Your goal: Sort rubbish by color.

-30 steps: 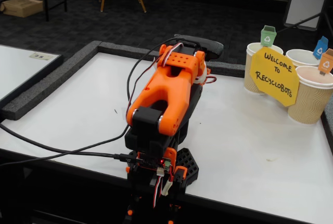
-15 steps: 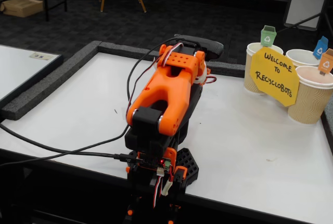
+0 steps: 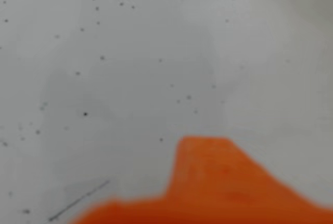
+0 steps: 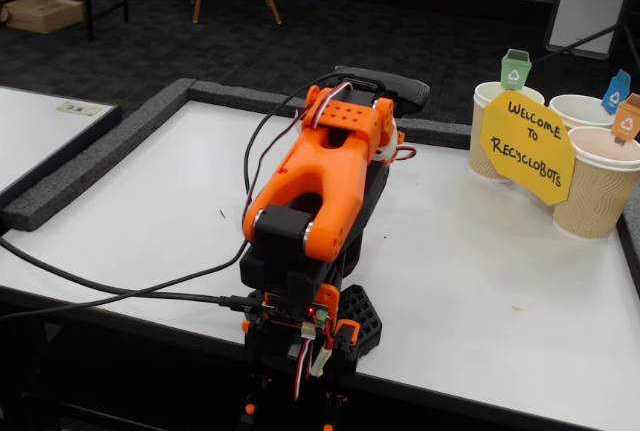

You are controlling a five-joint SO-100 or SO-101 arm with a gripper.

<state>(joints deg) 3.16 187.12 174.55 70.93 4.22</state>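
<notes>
orange arm [image 4: 320,176] folded low, hand hidden

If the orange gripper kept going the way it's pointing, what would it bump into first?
Probably just the white table. The wrist view shows the gripper facing bare speckled tabletop, with no rubbish in its line, though the blur hides how near it is.

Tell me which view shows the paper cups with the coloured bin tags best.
The fixed view. The three paper cups stand at the table's far right, behind a yellow sign, with green, blue and orange tags sticking up. The wrist view shows none of them: only speckled white tabletop and a blurred orange part of the gripper.
</notes>
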